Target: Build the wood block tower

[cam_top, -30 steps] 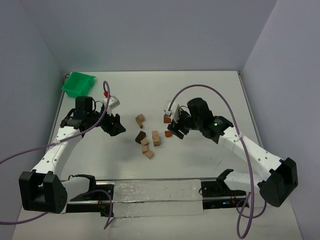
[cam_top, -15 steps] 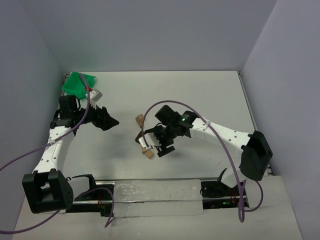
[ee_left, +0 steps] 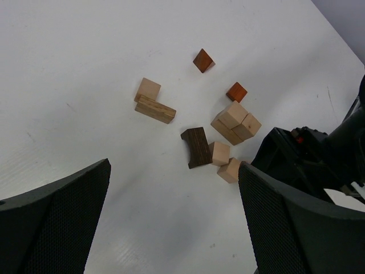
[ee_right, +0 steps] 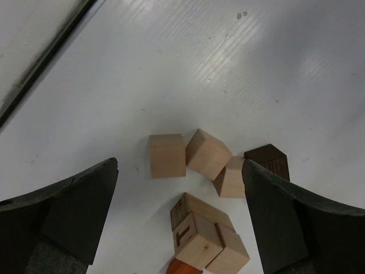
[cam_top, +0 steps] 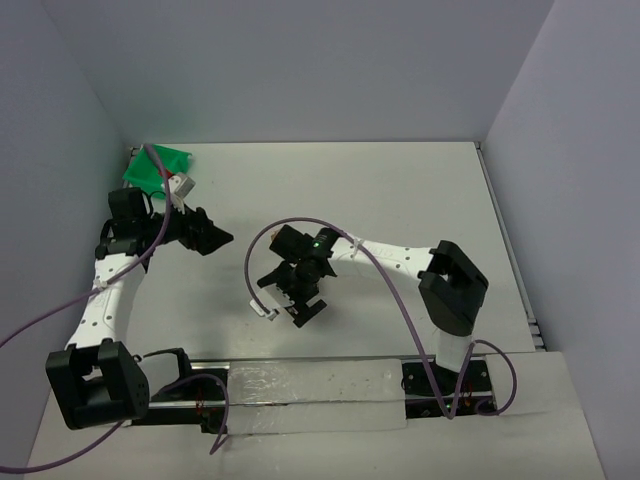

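Several small wood blocks lie loose on the white table, and no tower stands. In the left wrist view I see two reddish-brown blocks [ee_left: 203,60], a tan cube beside a tan cuboid [ee_left: 155,109], a tan cluster [ee_left: 235,122], a dark brown block [ee_left: 196,147] and two tan cubes [ee_left: 219,153]. My right gripper [ee_right: 179,165] is open and hangs above them: three tan cubes [ee_right: 207,154] and the cluster [ee_right: 208,231] lie between its fingers. In the top view the right gripper [cam_top: 298,300] hides the blocks. My left gripper [cam_top: 215,238] is open, empty, left of them.
A green plastic bin [cam_top: 160,165] sits at the far left corner, behind the left arm. The right arm's black body [ee_left: 308,162] fills the right side of the left wrist view. A purple cable loops over the table beside the right gripper.
My right arm has swung left from beside the blocks to right over them, covering them in the top view. My left gripper has drawn back to the left, toward the bin.
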